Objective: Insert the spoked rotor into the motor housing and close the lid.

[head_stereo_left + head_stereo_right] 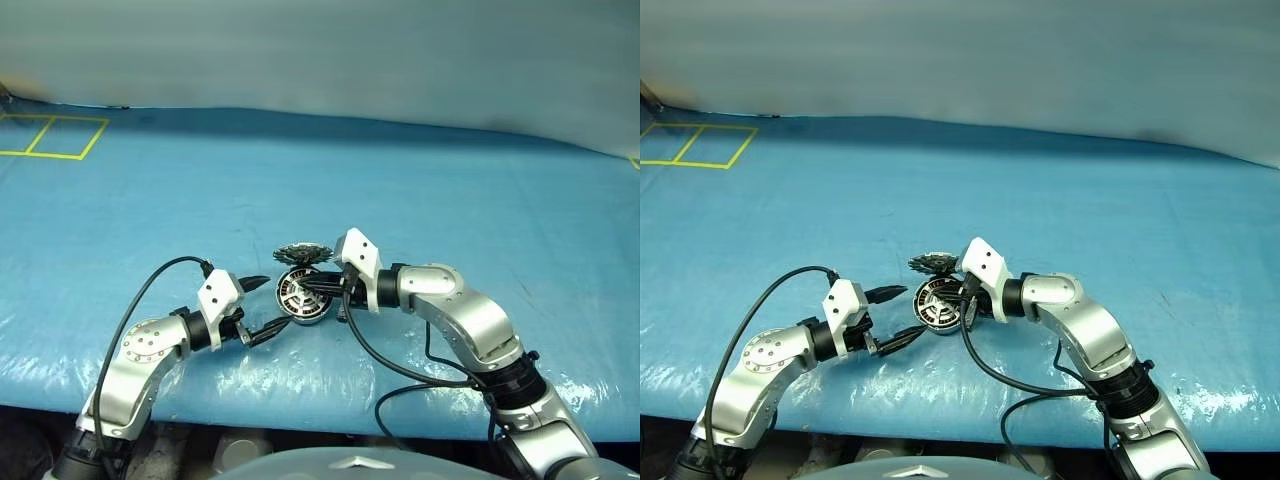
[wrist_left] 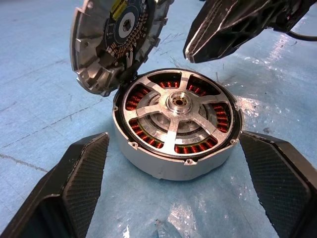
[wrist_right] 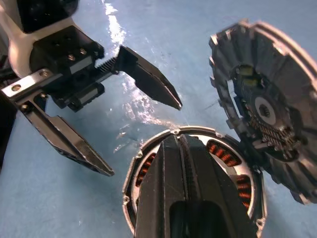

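Silver spoked rotor (image 2: 176, 111) sits seated in the motor housing (image 2: 168, 163) on the blue counter (image 1: 450, 200), lid (image 2: 111, 42) still raised.

Copper windings show between the rotor's spokes. The lid stands tilted open at the housing's 11 o'clock edge, its grey-black segmented face turned toward the rotor. The left claw (image 1: 262, 308) has its fingers wide apart, flanking the housing from 9 o'clock without touching it. The right claw (image 1: 312, 287) reaches in from 3 o'clock, fingers pressed together, tips poised over the rotor, holding nothing.
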Action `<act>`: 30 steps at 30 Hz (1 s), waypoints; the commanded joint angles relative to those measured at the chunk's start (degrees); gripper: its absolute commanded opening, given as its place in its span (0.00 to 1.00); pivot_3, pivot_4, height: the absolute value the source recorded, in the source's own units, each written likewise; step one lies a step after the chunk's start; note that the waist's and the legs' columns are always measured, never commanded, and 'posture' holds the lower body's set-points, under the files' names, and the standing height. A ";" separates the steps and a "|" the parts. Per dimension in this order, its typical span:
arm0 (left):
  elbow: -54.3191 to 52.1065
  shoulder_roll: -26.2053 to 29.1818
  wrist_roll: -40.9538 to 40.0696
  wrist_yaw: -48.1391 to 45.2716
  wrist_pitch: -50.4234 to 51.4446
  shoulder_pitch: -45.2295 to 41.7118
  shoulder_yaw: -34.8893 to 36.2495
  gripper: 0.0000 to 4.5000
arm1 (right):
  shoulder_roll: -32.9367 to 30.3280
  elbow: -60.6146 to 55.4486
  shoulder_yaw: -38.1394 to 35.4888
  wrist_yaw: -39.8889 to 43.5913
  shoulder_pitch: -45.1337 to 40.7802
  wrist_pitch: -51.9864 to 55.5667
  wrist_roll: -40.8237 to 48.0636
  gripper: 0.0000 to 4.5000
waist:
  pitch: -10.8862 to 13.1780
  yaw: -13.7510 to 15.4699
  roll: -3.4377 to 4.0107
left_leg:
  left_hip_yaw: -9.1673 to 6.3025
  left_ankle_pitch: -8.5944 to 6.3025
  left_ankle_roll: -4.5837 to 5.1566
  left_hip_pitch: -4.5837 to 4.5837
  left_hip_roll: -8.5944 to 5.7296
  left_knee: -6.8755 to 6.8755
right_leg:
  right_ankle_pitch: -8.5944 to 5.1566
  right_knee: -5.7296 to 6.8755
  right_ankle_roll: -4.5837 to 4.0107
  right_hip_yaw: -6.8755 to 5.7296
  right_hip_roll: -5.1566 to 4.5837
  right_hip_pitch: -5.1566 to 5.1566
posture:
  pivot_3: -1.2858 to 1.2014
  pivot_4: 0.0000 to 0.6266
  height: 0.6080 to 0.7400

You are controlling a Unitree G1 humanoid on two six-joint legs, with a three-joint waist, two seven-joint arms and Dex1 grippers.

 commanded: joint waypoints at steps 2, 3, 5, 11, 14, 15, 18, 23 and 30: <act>-0.10 -0.40 0.49 -0.46 -1.13 -1.07 -0.54 1.00 | 0.45 2.30 1.15 -2.40 0.16 -2.50 -2.99 0.00 | 0.00 0.00 0.00 | 0.00 0.00 0.00 0.00 0.00 0.00 | 0.00 0.00 0.00 0.00 0.00 0.00 | 0.52 0.24 1.00; -0.02 -0.45 0.65 -0.50 -1.19 -1.15 -0.67 1.00 | 0.27 3.50 2.00 -3.01 0.19 -3.15 -4.45 0.00 | 0.00 0.00 0.00 | -0.01 0.00 0.00 0.00 0.00 0.00 | 0.00 0.01 0.00 0.00 0.00 -0.01 | 0.52 0.24 1.00; 0.01 -0.40 1.03 -0.64 -1.30 -1.22 -0.98 1.00 | 0.64 5.19 2.51 -4.22 0.29 -3.65 -5.85 0.00 | 0.00 -0.01 0.00 | -0.01 0.00 0.00 0.00 0.00 0.00 | 0.00 0.01 0.00 0.00 0.01 -0.01 | 0.52 0.24 1.00; 0.08 -0.65 1.25 -0.62 -1.51 -1.13 -1.22 1.00 | -0.05 6.95 5.51 -4.60 1.14 -5.43 -9.47 0.00 | -0.02 -0.10 0.02 | 0.00 0.00 0.00 0.03 0.01 0.00 | 0.01 0.02 0.00 0.01 0.02 0.01 | 0.52 0.24 1.00; 0.10 -0.93 1.37 -0.55 -1.58 -1.05 -1.29 1.00 | -0.41 6.80 6.31 -4.17 1.88 -6.25 -10.36 0.00 | -0.04 -0.10 0.00 | 0.00 0.00 0.00 0.13 0.01 0.00 | -0.01 0.02 0.02 0.01 0.02 0.12 | 0.52 0.24 1.00; 0.09 -0.97 1.37 -0.55 -1.61 -0.98 -1.28 1.00 | -0.26 5.96 5.93 -3.57 2.17 -6.31 -9.57 0.00 | -0.05 -0.10 0.00 | 0.00 0.00 0.00 0.19 0.01 0.00 | -0.03 0.02 0.05 0.01 0.02 0.18 | 0.52 0.24 1.00; 0.04 -1.46 0.58 -0.31 -1.60 -0.77 -0.50 1.00 | 1.09 3.47 3.35 -2.85 2.73 -6.21 -6.31 0.00 | -0.05 -0.08 0.00 | 0.01 0.00 0.00 0.27 0.01 0.00 | -0.05 0.02 0.06 0.02 0.02 0.27 | 0.52 0.24 1.00; 0.25 -1.99 -1.31 0.86 -0.80 -0.77 2.37 1.00 | 2.24 -0.12 -0.20 -1.47 3.43 -5.90 -1.51 0.00 | -0.04 -0.20 0.01 | 0.03 0.00 0.01 0.27 0.04 -0.03 | -0.03 0.03 0.02 0.05 0.03 0.22 | 0.52 0.24 1.00; -1.85 -0.85 -4.28 1.06 2.46 0.47 5.73 1.00 | 1.96 -3.85 -1.57 -1.63 4.33 -4.51 1.73 0.00 | -0.04 -0.17 0.01 | 0.04 0.00 0.01 0.27 0.04 -0.02 | -0.10 0.05 0.12 0.07 0.04 0.23 | 0.52 0.24 1.00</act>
